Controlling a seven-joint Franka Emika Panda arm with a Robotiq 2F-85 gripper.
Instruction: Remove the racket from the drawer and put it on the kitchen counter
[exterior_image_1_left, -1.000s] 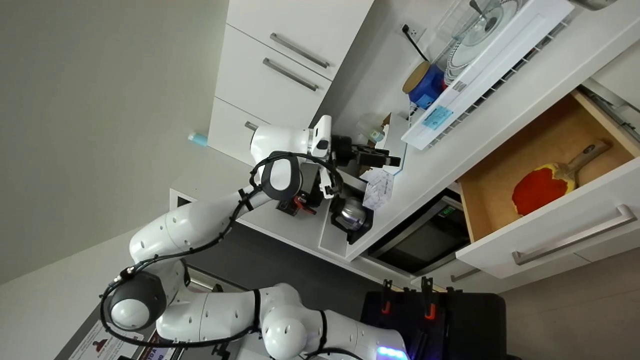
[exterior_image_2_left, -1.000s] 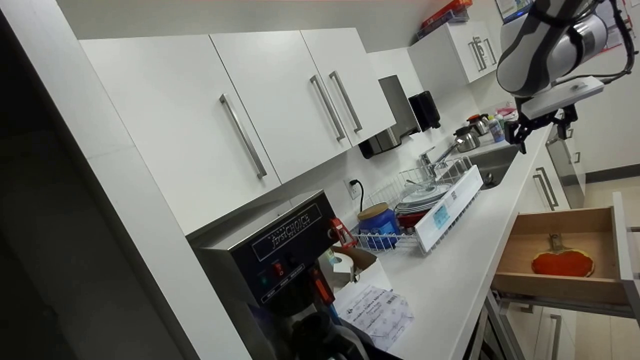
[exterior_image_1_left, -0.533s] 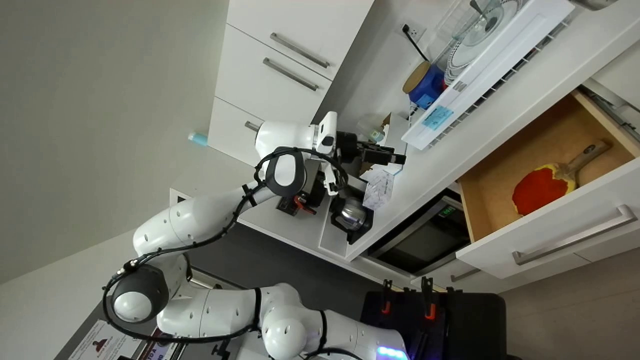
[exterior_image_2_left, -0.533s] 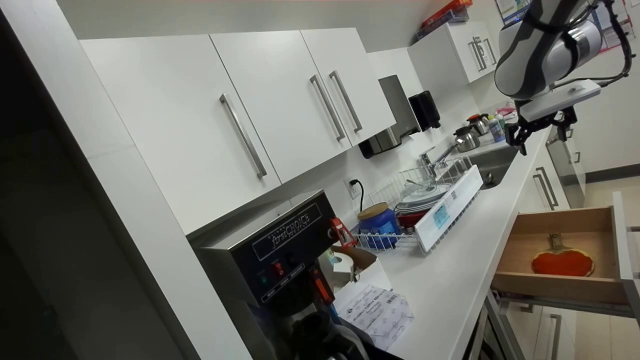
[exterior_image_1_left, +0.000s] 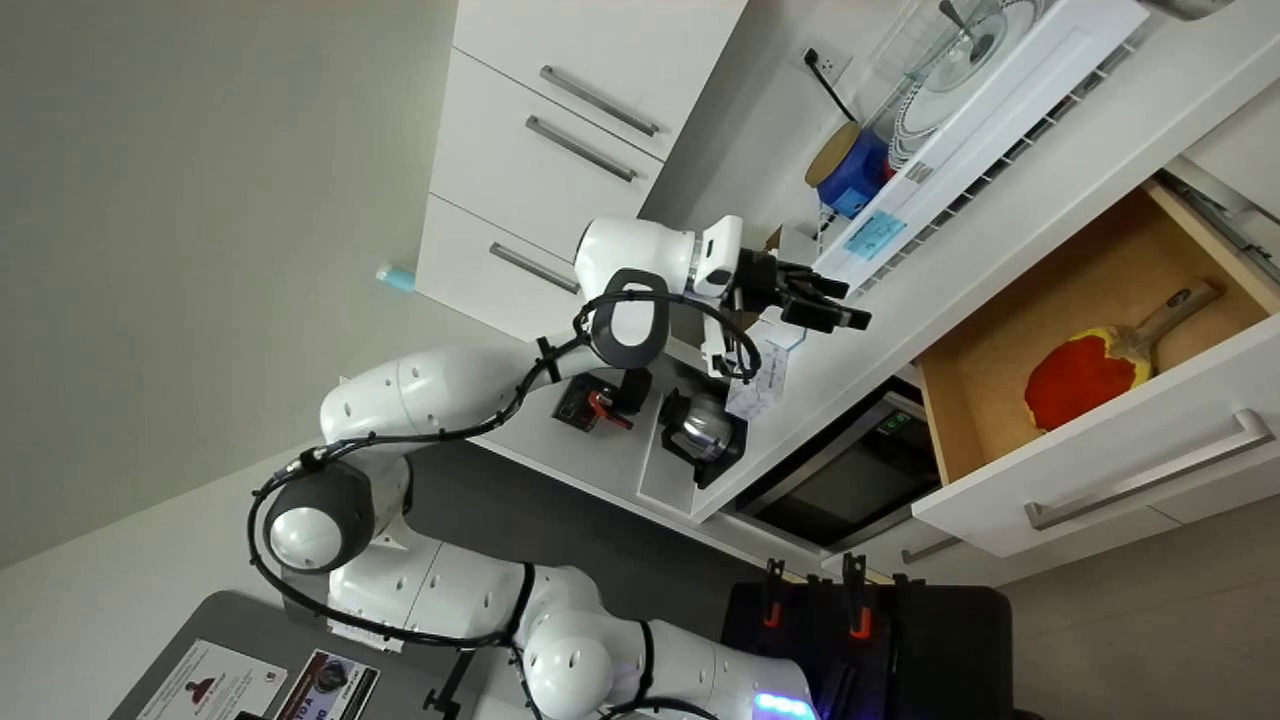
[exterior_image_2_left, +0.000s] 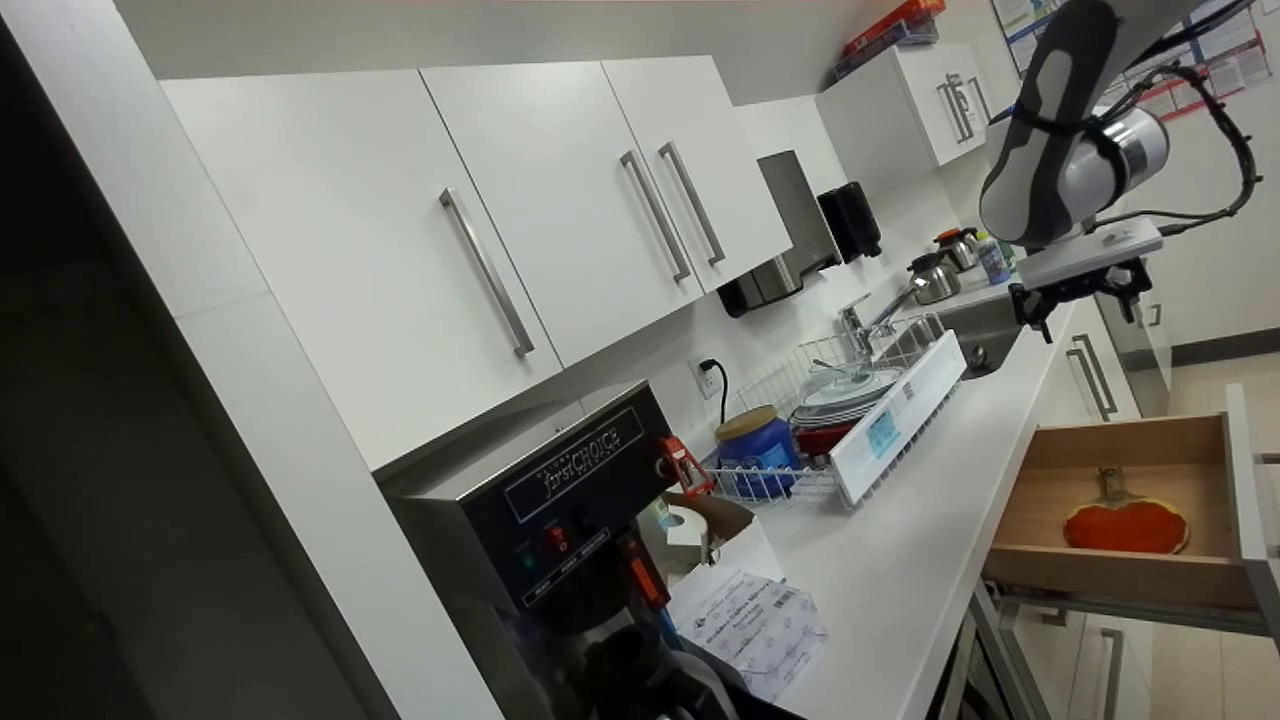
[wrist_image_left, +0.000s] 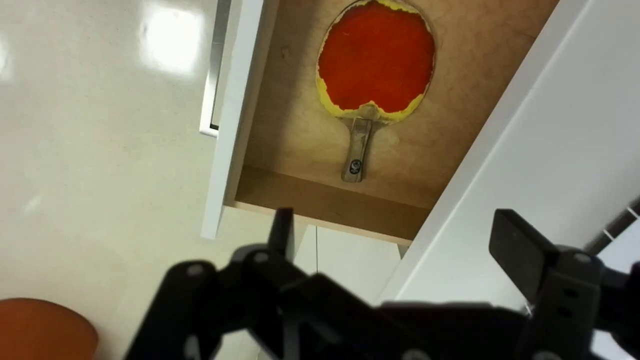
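Now lower than before, pointing down with jaws wide above the front edge of the table (exterior_image_2_left: 900, 535).

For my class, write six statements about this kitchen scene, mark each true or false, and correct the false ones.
1. The racket lies in the drawer. True.
2. The gripper is open. True.
3. The gripper holds the racket. False: it holds nothing.
4. The drawer is shut. False: it is pulled out from under the counter.
5. The blue jar has a tan lid. True.
6. The racket is blue on top. False: it shows red, with some yellow at the edge.
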